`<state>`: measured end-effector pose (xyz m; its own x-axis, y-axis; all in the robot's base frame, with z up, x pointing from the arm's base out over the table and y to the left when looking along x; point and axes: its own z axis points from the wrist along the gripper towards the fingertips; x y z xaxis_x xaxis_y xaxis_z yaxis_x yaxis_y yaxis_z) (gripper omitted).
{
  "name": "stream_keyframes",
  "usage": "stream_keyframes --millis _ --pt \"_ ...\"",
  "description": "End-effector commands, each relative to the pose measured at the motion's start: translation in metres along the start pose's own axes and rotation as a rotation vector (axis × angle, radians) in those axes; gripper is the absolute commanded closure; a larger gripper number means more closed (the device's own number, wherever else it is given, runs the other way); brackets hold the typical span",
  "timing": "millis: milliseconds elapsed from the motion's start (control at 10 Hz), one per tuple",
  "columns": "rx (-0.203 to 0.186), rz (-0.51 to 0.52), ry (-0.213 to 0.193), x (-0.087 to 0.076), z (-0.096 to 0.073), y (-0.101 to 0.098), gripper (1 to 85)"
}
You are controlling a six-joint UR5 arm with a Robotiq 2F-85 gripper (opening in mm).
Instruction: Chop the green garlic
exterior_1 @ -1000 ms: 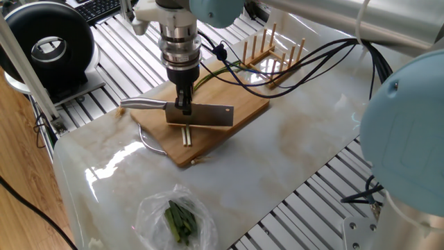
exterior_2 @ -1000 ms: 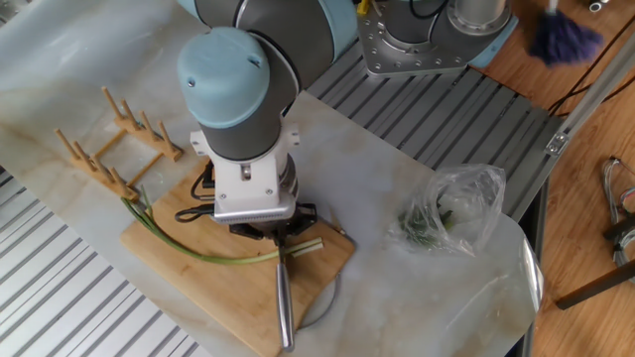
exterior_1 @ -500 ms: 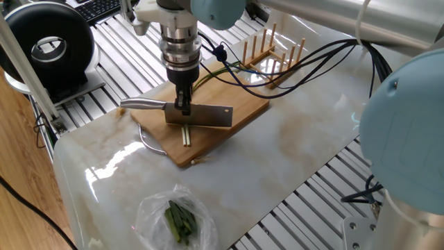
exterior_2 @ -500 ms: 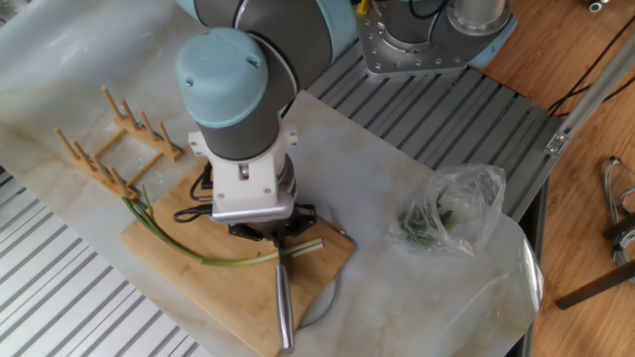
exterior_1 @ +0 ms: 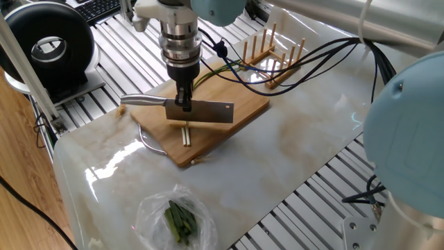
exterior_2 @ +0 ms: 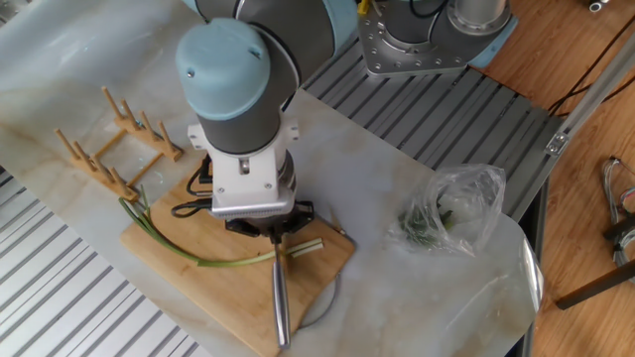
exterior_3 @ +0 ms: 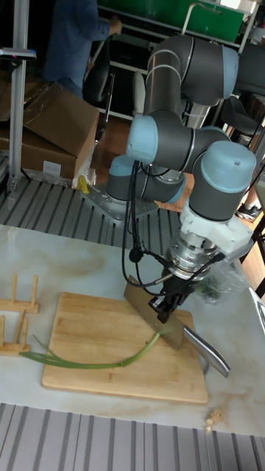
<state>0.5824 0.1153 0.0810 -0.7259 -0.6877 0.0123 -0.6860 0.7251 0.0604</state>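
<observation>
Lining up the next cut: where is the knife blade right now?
The knife is held in the gripper, raised just above the cutting board, over the white end of the green garlic.

The green garlic [exterior_3: 88,362] lies on the cutting board [exterior_3: 81,331], apparently under the knife [exterior_3: 158,318].

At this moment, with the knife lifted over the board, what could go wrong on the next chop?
The gripper holds the cleaver by the blade's spine alone, so it may twist in the jaws on impact. The green garlic lies loose and curved on the cutting board; nothing pins it, so it may roll or shift. Cut sticks lie near the board's edge and might get knocked off.
</observation>
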Motion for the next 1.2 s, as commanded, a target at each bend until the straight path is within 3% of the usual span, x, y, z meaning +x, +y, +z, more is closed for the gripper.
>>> stream_keyframes --millis 0,200,400,1100 --pt "-0.010 0.009 0.018 0.008 -0.031 0.011 84.3" --pt "-0.044 0.017 0.009 0.014 -0.053 0.024 84.3" --pt "-0.059 0.022 -0.008 0.015 -0.062 0.026 84.3" --pt "-0.046 0.087 -0.030 0.011 -0.063 0.014 84.3"
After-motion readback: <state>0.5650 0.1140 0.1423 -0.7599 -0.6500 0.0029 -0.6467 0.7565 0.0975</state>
